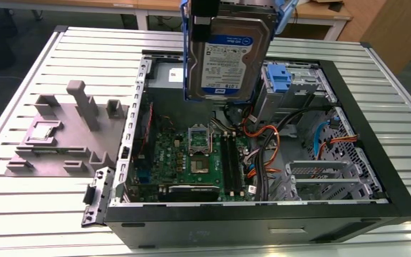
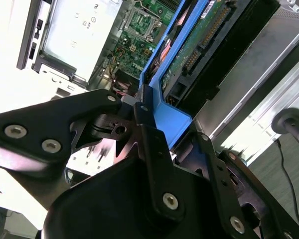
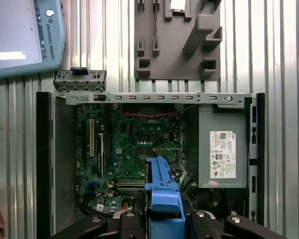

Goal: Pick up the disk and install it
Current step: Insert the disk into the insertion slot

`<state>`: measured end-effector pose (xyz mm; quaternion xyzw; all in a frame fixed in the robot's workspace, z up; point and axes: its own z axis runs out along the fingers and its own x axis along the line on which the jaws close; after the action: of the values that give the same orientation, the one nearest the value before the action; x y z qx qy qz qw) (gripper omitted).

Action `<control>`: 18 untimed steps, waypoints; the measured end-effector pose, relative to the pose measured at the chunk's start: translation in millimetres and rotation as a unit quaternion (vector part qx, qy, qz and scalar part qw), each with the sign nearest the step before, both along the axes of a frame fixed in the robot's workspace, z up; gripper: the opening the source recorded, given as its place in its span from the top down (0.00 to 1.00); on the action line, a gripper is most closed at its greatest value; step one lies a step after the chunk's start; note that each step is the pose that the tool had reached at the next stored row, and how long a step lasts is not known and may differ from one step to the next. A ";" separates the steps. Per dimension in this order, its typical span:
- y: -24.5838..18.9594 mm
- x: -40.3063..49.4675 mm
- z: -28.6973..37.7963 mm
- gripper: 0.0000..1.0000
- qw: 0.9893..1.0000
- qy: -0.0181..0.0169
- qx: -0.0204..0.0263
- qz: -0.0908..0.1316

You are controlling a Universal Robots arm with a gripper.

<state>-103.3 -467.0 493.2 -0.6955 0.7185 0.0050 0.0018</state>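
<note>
Your gripper [image 3: 164, 221] is squeezed tight on the disk [image 1: 228, 59], pinching it by a blue rail [image 2: 169, 119]. In the exterior view the disk hangs on end with its label facing the camera. It is up in the air over the open case [image 1: 263, 227], above the big board [image 1: 191, 160] and just beside the cage [image 1: 291, 80]. I think the disk is stiff and heavy for its size, so it will not bend. It could swing or slip if the hold is loose. Its metal face looks smooth (slippery, I'd guess), so the plastic rails are the best place to hold. Stay off the label side, and off the plug [image 2: 192, 59] on the back. A bump could likely hurt it, so steer clear of the case's hard edges and the wires [image 1: 266, 142].
</note>
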 end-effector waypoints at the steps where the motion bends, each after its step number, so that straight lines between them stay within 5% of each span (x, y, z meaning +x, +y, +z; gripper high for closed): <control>1: -0.7 0.0 0.0 0.63 1.000 0.000 0.000 0.000; 13: -18.7 2.6 -1.5 0.63 1.000 0.000 -0.001 0.000; 18: -21.4 15.8 -2.7 0.63 1.000 0.000 -0.001 0.000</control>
<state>-87.5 -488.4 490.5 -0.6955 0.7185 0.0046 0.0014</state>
